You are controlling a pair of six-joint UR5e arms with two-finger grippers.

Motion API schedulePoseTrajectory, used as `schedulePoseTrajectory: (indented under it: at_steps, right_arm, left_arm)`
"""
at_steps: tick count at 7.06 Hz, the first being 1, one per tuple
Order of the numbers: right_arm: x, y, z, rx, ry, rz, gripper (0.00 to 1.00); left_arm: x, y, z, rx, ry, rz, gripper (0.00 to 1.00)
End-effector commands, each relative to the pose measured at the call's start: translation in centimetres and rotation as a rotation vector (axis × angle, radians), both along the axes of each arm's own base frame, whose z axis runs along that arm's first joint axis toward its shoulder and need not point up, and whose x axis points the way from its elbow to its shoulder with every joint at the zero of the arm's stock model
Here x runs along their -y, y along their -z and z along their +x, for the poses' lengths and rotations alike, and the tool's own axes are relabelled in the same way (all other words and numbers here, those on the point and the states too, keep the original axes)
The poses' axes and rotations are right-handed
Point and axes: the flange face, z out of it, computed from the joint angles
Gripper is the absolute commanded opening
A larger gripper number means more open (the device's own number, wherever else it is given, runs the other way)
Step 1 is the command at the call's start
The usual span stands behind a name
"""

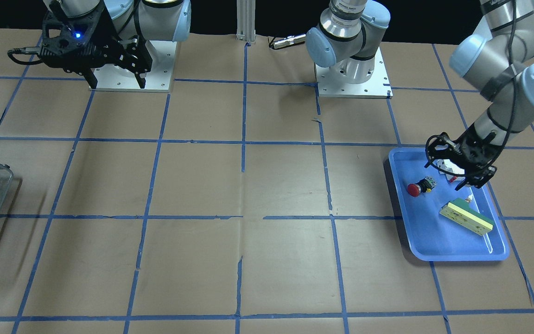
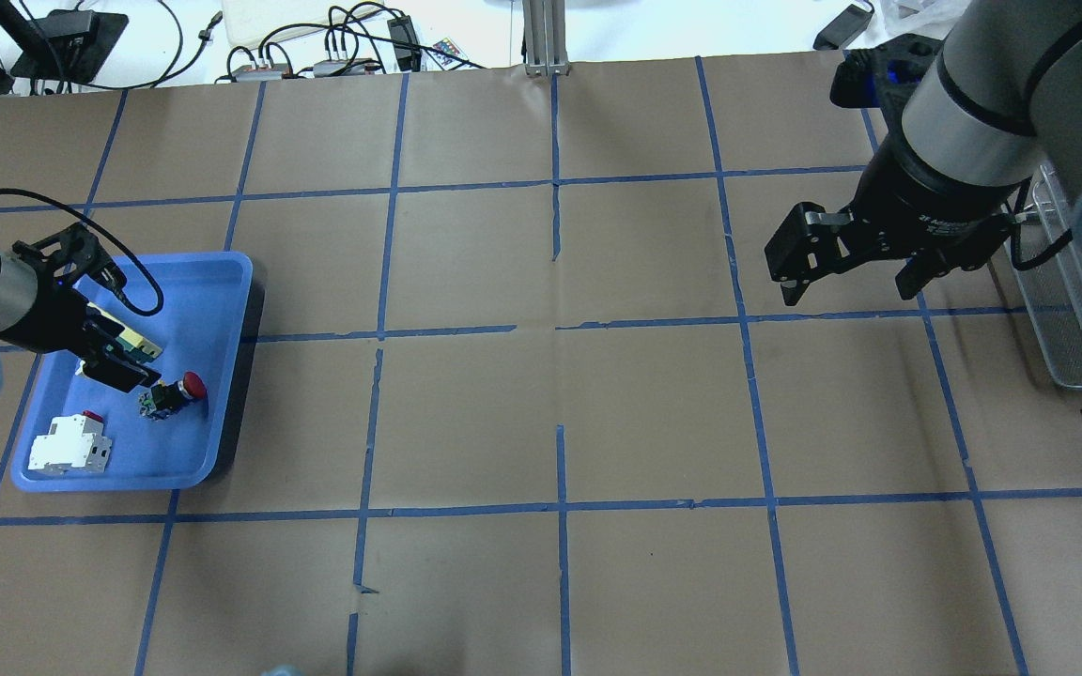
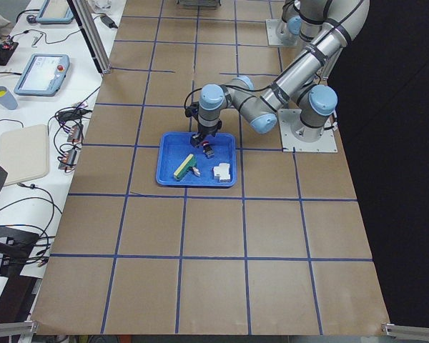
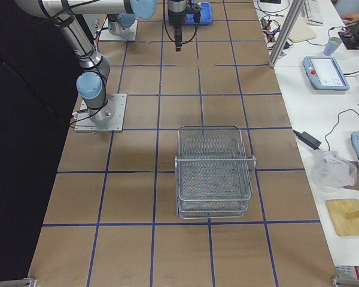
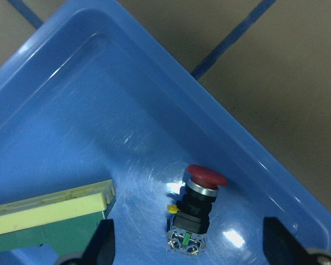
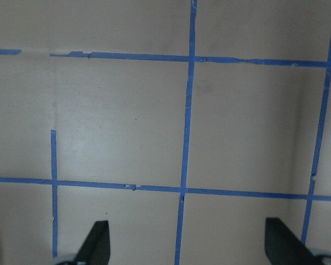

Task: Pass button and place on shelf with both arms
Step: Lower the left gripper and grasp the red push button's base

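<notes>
Button point(image 2: 175, 394) lies on its side in the blue tray point(image 2: 222, 268) at my robot's left end of the bench point(image 2: 654, 422), red cap turned toward the tray's inner wall and black body pointing back toward the left arm. I see two other parts in the tray with it: a green-and-cream bar point(image 1: 466, 216) just beside it and a white block point(image 2: 69, 443) in the corner nearest the robot.

The left pincer point(image 1: 472, 183) hangs over the tray with its jaws spread wide and nothing between the pads. On the left wrist feed both fingertips point(image 5: 102, 243) sit at the bottom edge, and the button shows about midway between them. From the feeds I cannot tell how high the tips are above the tray floor, but I see no contact with the button.

The right pincer point(image 2: 849, 282) is raised over the bench at the other end, jaws also apart and empty; its wrist feed shows only brown paper and blue tape lines. The wire shelf point(image 4: 214, 173) stands on the bench at the robot's right end, just beside that arm and well apart from the tray.
</notes>
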Motion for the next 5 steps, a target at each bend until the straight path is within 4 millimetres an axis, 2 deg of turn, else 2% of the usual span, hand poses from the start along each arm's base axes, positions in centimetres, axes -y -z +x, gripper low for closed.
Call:
schedulePoseTrajectory:
  at_steps: [1,2,3,4,5]
  right_arm:
    - [-0.4,-0.5,0.2,0.004,-0.058,-0.024,1.00]
    - [-0.6,-0.4,0.2,0.003,-0.061,-0.014,1.00]
    - [-0.4,-0.3,0.2,0.003,-0.061,-0.018,1.00]
    - [-0.3,-0.3,0.2,0.001,-0.061,-0.021,1.00]
    - [-0.3,-0.4,0.1,0.000,-0.059,-0.021,1.00]
  left_arm:
    - [-0.4,3.2,0.3,-0.011,0.034,0.026,0.96]
    - [-0.3,4.1,0.5,-0.021,0.041,0.040,0.95]
    - [-0.2,4.5,0.7,-0.023,0.066,0.042,0.83]
    - [-0.3,4.6,0.8,-0.024,0.085,0.041,0.51]
    - [-0.2,4.4,1.4,-0.021,0.073,0.037,0.12]
